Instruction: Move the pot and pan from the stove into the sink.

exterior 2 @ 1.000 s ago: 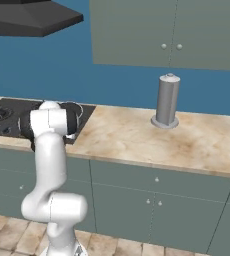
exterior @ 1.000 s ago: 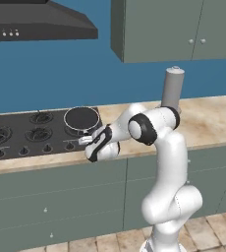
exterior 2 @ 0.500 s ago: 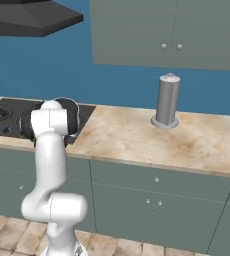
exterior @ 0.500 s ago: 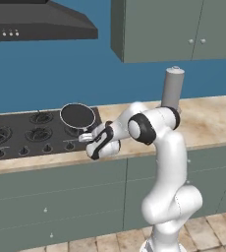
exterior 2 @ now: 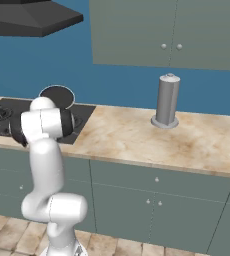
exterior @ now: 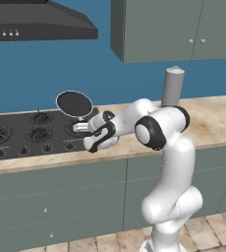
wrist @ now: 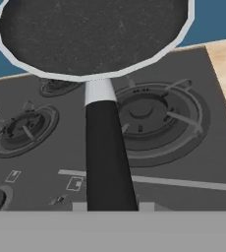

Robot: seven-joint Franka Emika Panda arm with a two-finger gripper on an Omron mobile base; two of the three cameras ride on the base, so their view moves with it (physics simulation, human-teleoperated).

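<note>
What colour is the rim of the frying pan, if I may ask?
Pale, whitish, around the black frying pan; clearest in the hand view.

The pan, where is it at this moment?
In the left base view the pan is lifted and tilted above the right end of the stove, held by its long handle in the gripper, left of the grey canister.

It was a home kitchen: a flat dark grey gas stove (exterior: 31, 134) sat in a beige marbled worktop (exterior 2: 187, 142), under a dark range hood (exterior: 36, 22) and grey-green wall cabinets (exterior 2: 167, 30).
</note>
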